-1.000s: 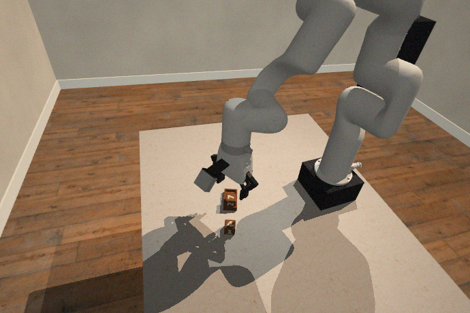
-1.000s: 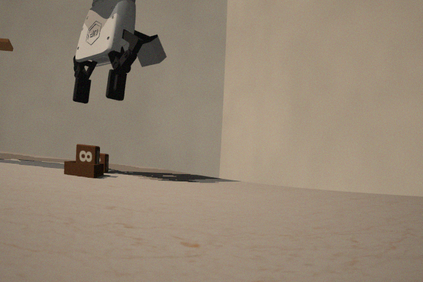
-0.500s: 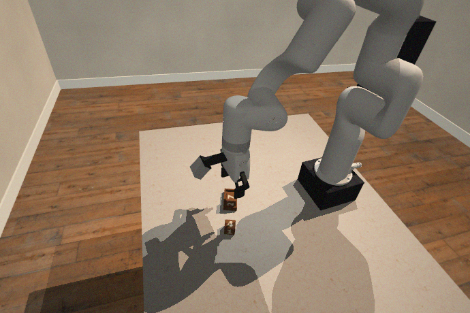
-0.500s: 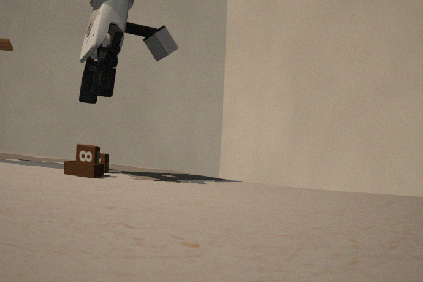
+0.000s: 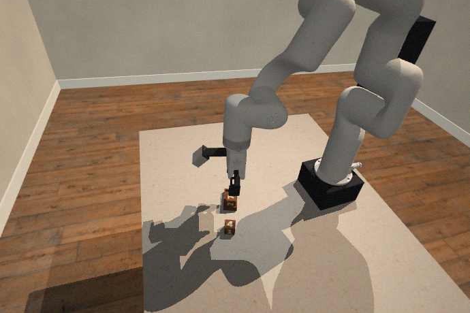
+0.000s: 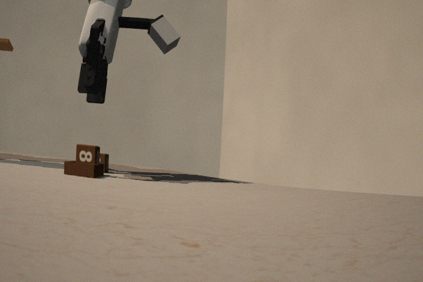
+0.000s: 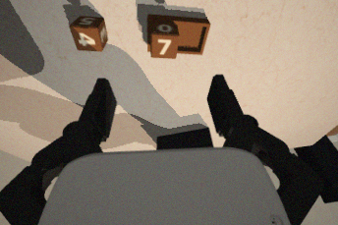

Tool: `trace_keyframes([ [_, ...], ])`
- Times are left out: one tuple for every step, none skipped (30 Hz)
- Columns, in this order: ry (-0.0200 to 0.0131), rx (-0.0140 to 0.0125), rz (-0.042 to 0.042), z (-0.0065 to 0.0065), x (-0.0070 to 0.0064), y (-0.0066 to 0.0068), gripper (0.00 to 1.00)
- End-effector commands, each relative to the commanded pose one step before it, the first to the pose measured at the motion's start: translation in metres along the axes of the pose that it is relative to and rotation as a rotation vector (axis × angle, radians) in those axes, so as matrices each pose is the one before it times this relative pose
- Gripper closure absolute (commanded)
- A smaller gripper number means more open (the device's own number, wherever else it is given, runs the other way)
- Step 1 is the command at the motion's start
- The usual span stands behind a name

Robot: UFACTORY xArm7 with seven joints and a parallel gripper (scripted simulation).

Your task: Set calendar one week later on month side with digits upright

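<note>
- Pale, lightly speckled tabletop (image 5: 178,180) (image 6: 211,230) (image 7: 275,45) spreads around the tray (image 5: 236,207) (image 6: 73,168) (image 7: 191,36); beyond it lie brown wooden floorboards (image 5: 90,130) and plain walls (image 5: 170,17) (image 6: 307,67).
- Upright on the table, the tray is a shallow, dark-rimmed brown box, its flat base giving the cubes a level seat.
- One cube (image 5: 230,200) (image 6: 87,154) (image 7: 164,46) stands in the tray at one end, leaving the other end open, presumably as room for its partner.
- Its faces carry pale numerals: a 7 on top, an 8 on a side.
- Beside the tray, apart from it, the other cube (image 5: 229,226) (image 6: 106,162) (image 7: 88,37) sits on the table with a 4 on top, likely set out for turning or regrasping.
- Both cubes look like smooth brown wood with square edges.
- Above the tray, the gripper (image 5: 234,190) (image 6: 90,96) (image 7: 161,88) has its black, blocky jaws wide apart with nothing between them, probably lining up for a cube.
- Seating the second cube in the tray remains to be done; today's date cannot be confirmed here.
</note>
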State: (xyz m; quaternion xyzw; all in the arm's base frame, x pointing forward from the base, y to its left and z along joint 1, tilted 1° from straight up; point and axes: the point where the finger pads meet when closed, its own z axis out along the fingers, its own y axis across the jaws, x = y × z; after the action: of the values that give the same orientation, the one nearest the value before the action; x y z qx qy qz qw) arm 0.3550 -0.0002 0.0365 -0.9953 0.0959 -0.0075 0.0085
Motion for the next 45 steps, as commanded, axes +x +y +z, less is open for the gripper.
trace_keyframes([
  [0.00666,-0.01325,0.07988,-0.00107,0.00088,0.00174,0.0],
  [0.0,0.0,0.00378,0.0,-0.00002,0.00011,0.0],
  [0.0,0.0,0.00201,0.0,-0.00001,0.00006,0.0],
  [0.0,0.0,0.00076,0.0,0.0,0.00002,0.0],
  [0.0,0.0,0.00011,0.0,0.0,0.0,0.0],
  [0.0,0.0,0.0,0.0,0.0,0.0,0.51],
  [0.0,0.0,0.0,0.0,0.0,0.0,0.51],
  [0.0,0.0,0.0,0.0,0.0,0.0,0.51],
  [0.0,0.0,0.0,0.0,0.0,0.0,0.51],
  [0.0,0.0,0.0,0.0,0.0,0.0,0.51],
  [0.0,0.0,0.0,0.0,0.0,0.0,0.51],
  [0.0,0.0,0.0,0.0,0.0,0.0,0.51],
  [0.0,0.0,0.0,0.0,0.0,0.0,0.51],
  [0.0,0.0,0.0,0.0,0.0,0.0,0.51],
  [0.0,0.0,0.0,0.0,0.0,0.0,0.51],
  [0.0,0.0,0.0,0.0,0.0,0.0,0.51],
  [0.0,0.0,0.0,0.0,0.0,0.0,0.51],
  [0.0,0.0,0.0,0.0,0.0,0.0,0.51],
  [0.0,0.0,0.0,0.0,0.0,0.0,0.51],
  [0.0,0.0,0.0,0.0,0.0,0.0,0.51],
  [0.0,0.0,0.0,0.0,0.0,0.0,0.51],
  [0.0,0.0,0.0,0.0,0.0,0.0,0.51],
  [0.0,0.0,0.0,0.0,0.0,0.0,0.51],
  [0.0,0.0,0.0,0.0,0.0,0.0,0.51],
  [0.0,0.0,0.0,0.0,0.0,0.0,0.51],
  [0.0,0.0,0.0,0.0,0.0,0.0,0.51],
  [0.0,0.0,0.0,0.0,0.0,0.0,0.51],
  [0.0,0.0,0.0,0.0,0.0,0.0,0.51],
  [0.0,0.0,0.0,0.0,0.0,0.0,0.51],
  [0.0,0.0,0.0,0.0,0.0,0.0,0.51],
  [0.0,0.0,0.0,0.0,0.0,0.0,0.51],
  [0.0,0.0,0.0,0.0,0.0,0.0,0.51],
  [0.0,0.0,0.0,0.0,0.0,0.0,0.51],
  [0.0,0.0,0.0,0.0,0.0,0.0,0.51],
  [0.0,0.0,0.0,0.0,0.0,0.0,0.51],
  [0.0,0.0,0.0,0.0,0.0,0.0,0.51],
  [0.0,0.0,0.0,0.0,0.0,0.0,0.51],
  [0.0,0.0,0.0,0.0,0.0,0.0,0.51],
  [0.0,0.0,0.0,0.0,0.0,0.0,0.51],
  [0.0,0.0,0.0,0.0,0.0,0.0,0.51],
  [0.0,0.0,0.0,0.00002,0.0,0.0,0.51],
  [0.0,0.00001,0.0,0.00004,0.0,0.0,0.51],
  [0.0,0.0,0.0,0.0,0.0,0.0,0.51],
  [0.0,0.0,0.0,0.0,0.0,0.0,0.51],
  [-0.00001,0.00001,-0.00001,0.00008,0.0,0.0,0.51],
])
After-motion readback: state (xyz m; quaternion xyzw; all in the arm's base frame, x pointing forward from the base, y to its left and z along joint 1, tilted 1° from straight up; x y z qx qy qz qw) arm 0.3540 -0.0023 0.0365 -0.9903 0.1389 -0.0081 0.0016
